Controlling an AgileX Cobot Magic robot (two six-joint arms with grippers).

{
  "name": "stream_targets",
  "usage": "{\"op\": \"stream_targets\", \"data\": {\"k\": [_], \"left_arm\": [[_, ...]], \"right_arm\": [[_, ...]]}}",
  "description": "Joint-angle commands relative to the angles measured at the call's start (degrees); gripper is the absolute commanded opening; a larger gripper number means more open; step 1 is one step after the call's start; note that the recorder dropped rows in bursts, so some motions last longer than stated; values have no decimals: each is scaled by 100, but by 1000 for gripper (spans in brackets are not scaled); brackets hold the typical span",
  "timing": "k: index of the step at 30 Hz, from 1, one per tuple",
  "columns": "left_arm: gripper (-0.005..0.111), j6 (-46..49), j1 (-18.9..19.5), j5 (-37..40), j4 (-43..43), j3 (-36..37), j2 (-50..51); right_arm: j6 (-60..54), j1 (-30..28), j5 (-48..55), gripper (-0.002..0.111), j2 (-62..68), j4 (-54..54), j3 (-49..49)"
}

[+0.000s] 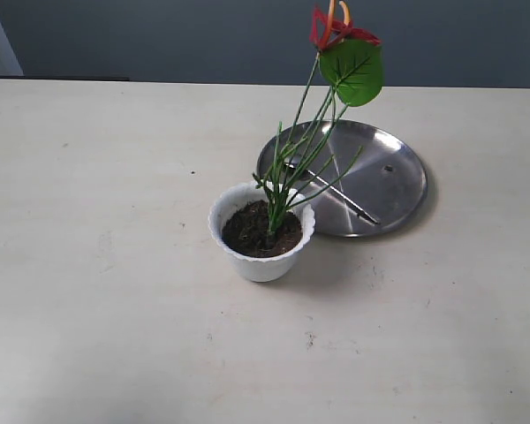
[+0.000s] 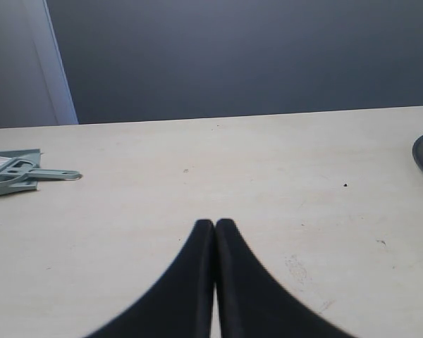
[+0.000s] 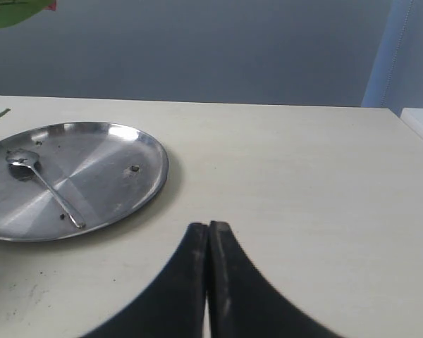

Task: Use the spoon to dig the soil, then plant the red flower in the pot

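The white scalloped pot (image 1: 261, 256) stands mid-table, filled with dark brown soil (image 1: 247, 231). The red flower (image 1: 336, 28) stands planted in that soil, its thin green stems rising and leaning toward the back right, with a broad green leaf (image 1: 353, 71) under the petals. The silver spoon (image 3: 46, 186) lies on the round steel plate (image 1: 393, 181) behind the pot. Neither gripper appears in the exterior view. My left gripper (image 2: 215, 224) is shut on nothing above bare table. My right gripper (image 3: 209, 227) is shut and empty, raised well above the table.
A grey-green dustpan with a brush (image 2: 14, 172) lies on the table in the left wrist view. A few soil crumbs dot the plate and the table beside it. A dark wall runs behind the table's far edge.
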Motion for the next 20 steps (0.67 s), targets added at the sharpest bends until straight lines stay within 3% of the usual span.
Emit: {"op": "stream_targets", "data": {"k": [1,20], "left_arm": [[0,-22,1,-7,0,2,-30],[0,-22,1,-7,0,2,-30]], "right_arm": [[-10,-26,-41,-1,-31,94,29],[-10,-26,-41,-1,-31,109,29]]}}
